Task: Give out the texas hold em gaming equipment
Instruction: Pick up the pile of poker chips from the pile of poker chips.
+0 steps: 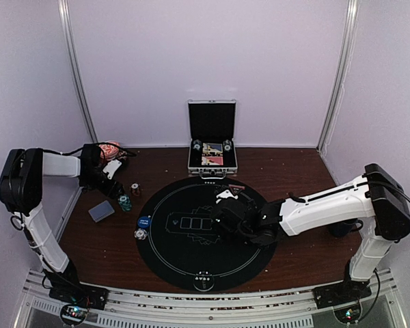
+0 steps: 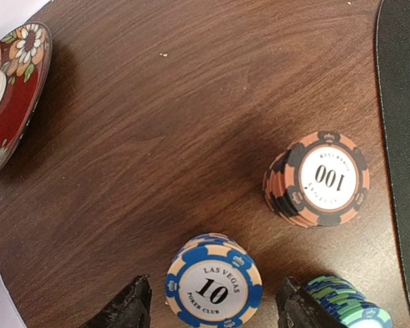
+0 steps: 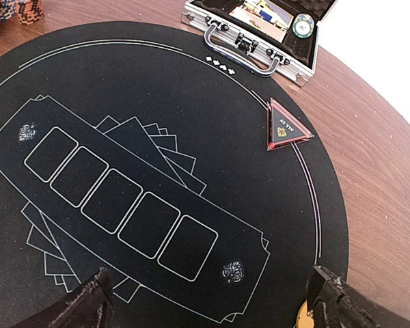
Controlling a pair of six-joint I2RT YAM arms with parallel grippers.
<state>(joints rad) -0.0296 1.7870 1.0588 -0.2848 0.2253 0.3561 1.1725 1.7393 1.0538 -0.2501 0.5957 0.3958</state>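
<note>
Left gripper (image 2: 213, 304): jaws apart, one either side of blue "10" chip stack (image 2: 214, 287); not clamped
Other chips: orange "100" stack (image 2: 318, 179) near; teal stack (image 2: 348, 306) just beside one finger; all on wood table (image 2: 157, 137)
Right gripper (image 3: 208, 290): jaws spread wide above black mat (image 3: 191, 102)
Cards: grey-blue deck (image 1: 101, 211) on table, left of mat

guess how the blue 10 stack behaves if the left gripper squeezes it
Probably stiff chips in a loose pile: the blue stack could shear sideways, like the skewed orange stack. Its smooth rims may slip unless the left gripper closes squarely.
</note>
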